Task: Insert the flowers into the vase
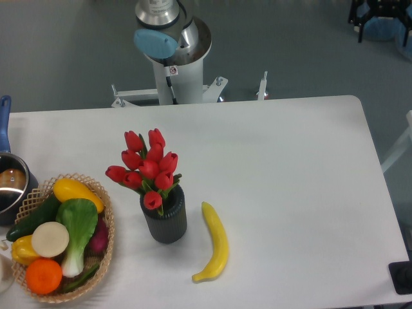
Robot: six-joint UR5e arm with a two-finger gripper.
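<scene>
The flowers (pixel 147 166), a bunch of red closed tulip buds with green leaves, stand upright with their stems inside the vase (pixel 165 219). The vase is a small dark grey ribbed cylinder on the white table (pixel 277 167), left of centre. The buds spread wider than the vase and lean toward the upper left. The arm's base (pixel 172 45) shows at the top of the view, beyond the table's far edge. The gripper is in view at the top right corner.
A yellow banana (pixel 215 243) lies just right of the vase. A wicker basket (pixel 103 239) of vegetables and fruit sits at the front left. A metal pot with a blue handle (pixel 8 181) is at the left edge.
</scene>
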